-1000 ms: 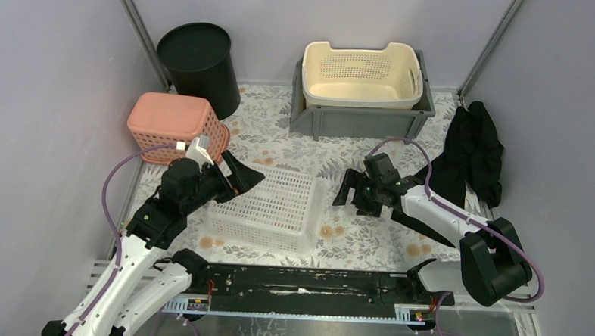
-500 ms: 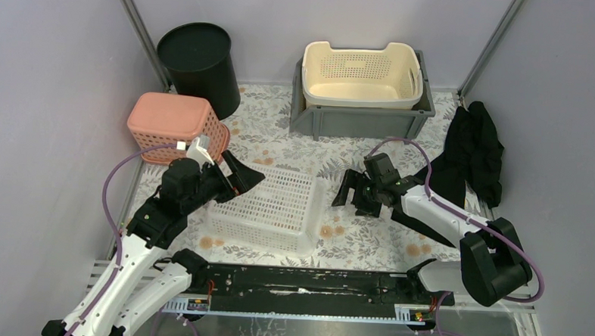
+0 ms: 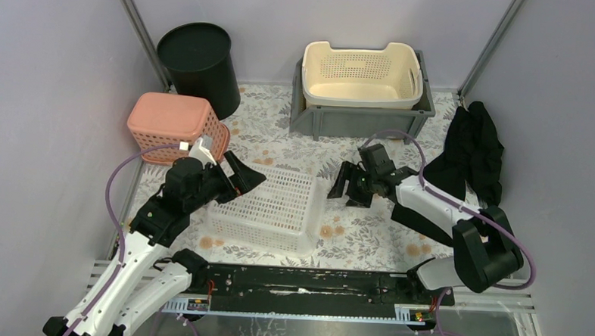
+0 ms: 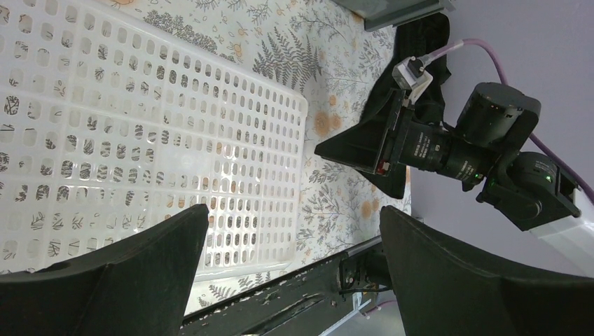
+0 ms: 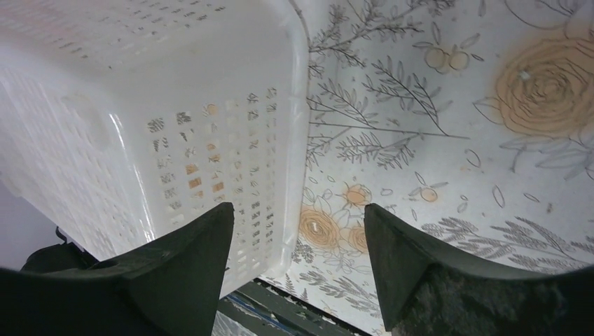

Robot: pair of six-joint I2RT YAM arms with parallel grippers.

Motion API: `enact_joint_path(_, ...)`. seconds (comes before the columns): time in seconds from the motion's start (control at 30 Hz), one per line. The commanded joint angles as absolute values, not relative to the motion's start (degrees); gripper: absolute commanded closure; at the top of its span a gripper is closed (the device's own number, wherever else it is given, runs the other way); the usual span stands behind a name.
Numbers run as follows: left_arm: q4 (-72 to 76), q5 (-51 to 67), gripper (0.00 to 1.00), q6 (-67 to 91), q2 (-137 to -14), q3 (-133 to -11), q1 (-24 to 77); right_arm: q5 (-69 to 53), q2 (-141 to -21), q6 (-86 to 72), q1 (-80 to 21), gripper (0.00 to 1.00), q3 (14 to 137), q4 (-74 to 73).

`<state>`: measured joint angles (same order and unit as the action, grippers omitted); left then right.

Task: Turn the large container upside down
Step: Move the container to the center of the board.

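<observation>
Item 1. White perforated basket (image 3: 266,204), the large container: centre of the top view, on the floral tablecloth (image 3: 367,239), a broad perforated face turned up. It lies between my two grippers. In the left wrist view it fills the upper left (image 4: 140,140); in the right wrist view it fills the upper left too (image 5: 140,105).

Item 2. My left gripper (image 3: 237,177): left of centre in the top view, over the basket's left end. Fingers spread wide and grasping nothing; in its own view (image 4: 294,266) the basket's surface shows in the gap. Whether a fingertip touches the plastic, I cannot tell.

Item 3. My right gripper (image 3: 348,189): right of centre, just beside the basket's right rim. Fingers released, nothing held; in its own view (image 5: 298,273) the basket's rim and the tablecloth show in the gap.

Item 4. Black round bin (image 3: 199,64): upper left.

Item 5. Pink basket (image 3: 173,125): left side, below the bin, bottom up.

Item 6. Cream basket (image 3: 361,74): top centre, seated inside a grey crate (image 3: 357,117).

Item 7. Black cloth (image 3: 473,153): right edge, bunched.
</observation>
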<state>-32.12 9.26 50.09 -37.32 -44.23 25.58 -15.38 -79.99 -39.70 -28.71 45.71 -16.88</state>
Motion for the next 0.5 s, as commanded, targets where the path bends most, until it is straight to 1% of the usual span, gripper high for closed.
enact_joint_path(0.0,-29.62,10.28,0.00,50.27,-36.76,-43.37,25.32,-20.32,-82.73,-39.60,-28.39,0.29,49.63,-13.31)
enact_joint_path(0.1,-29.75,10.18,0.00,50.27,-36.66,-43.42,25.33,-24.31,-84.70,-40.97,-28.47,0.45,50.30,-10.20)
enact_joint_path(0.13,-29.81,10.18,0.00,50.27,-36.70,-43.51,25.32,-25.83,-85.13,-41.58,-28.48,0.50,50.30,-9.18)
enact_joint_path(0.17,-29.92,10.14,0.00,50.27,-36.66,-43.57,25.31,-26.49,-85.46,-41.99,-28.60,0.52,50.28,-8.47)
enact_joint_path(0.47,-29.81,10.07,0.00,50.27,-37.04,-43.23,25.32,-29.22,-87.42,-43.53,-33.73,0.53,51.60,-6.42)
